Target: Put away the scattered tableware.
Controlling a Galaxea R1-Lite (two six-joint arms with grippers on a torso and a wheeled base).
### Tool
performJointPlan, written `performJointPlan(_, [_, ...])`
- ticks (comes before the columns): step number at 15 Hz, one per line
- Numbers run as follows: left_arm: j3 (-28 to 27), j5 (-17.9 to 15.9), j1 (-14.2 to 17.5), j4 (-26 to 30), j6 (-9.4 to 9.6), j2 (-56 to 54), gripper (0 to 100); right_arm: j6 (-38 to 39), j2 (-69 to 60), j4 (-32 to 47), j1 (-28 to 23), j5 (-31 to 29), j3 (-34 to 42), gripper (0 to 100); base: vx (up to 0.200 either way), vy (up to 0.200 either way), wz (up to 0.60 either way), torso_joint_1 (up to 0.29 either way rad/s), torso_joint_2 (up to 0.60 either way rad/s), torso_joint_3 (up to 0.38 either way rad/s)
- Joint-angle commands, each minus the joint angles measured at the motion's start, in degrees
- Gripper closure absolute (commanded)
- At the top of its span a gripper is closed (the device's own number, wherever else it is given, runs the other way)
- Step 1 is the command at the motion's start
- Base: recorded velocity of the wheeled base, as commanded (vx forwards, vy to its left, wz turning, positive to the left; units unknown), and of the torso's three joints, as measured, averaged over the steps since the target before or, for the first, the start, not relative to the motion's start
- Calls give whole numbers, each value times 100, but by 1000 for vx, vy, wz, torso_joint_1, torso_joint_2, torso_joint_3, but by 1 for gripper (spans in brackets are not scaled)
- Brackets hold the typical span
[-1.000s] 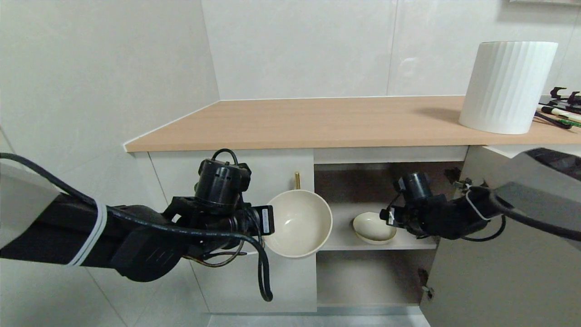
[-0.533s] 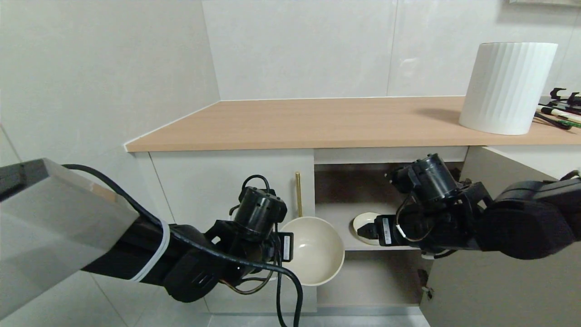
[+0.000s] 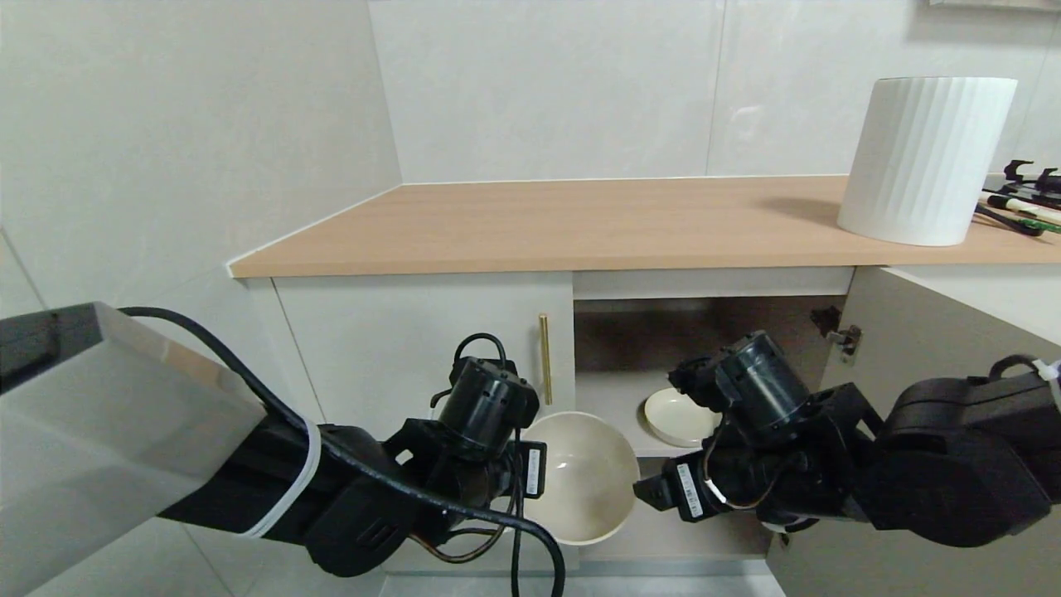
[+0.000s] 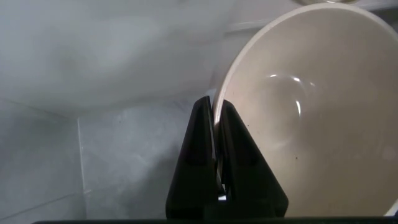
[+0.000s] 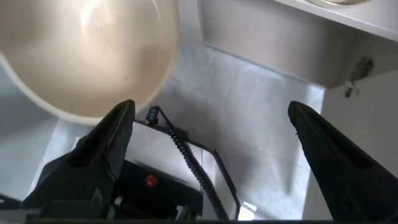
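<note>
Bowl in transit: the left gripper (image 4: 215, 111), clamped on the rim of the large cream ceramic bowl (image 3: 583, 481), has sunk lower before the open cabinet (image 3: 829, 514). The right gripper (image 5: 208, 121), spread wide, has drawn back from the small cream dish (image 3: 681, 414) at the front edge of the shelf (image 3: 609, 396). Tableware count: one bowl, one dish.

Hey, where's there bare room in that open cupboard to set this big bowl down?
The middle shelf is bare left of the small dish; so is what shows of the bottom shelf. The opening is crowded: the bowl and right gripper sit close together.
</note>
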Motion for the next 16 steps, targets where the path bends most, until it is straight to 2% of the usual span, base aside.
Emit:
performJointPlan(1, [70,1,-88,-3,-4,-163,100,10,360,-193,11,-61,-5,0,0,0,0,0,0,0])
performJointPlan(8, [149,1,-203,-3,5,-277,100,186,510,-325,2,-114,-84,0,0,0,0,0,0,0])
performJointPlan(9, [158,1,-203,-3,5,-277,100,186,510,-325,11,-105,-84,100,0,0,0,0,0,0])
performJointPlan(16, [149,1,-203,-3,5,-277,100,177,501,-325,11,-114,-58,100,0,0,0,0,0,0])
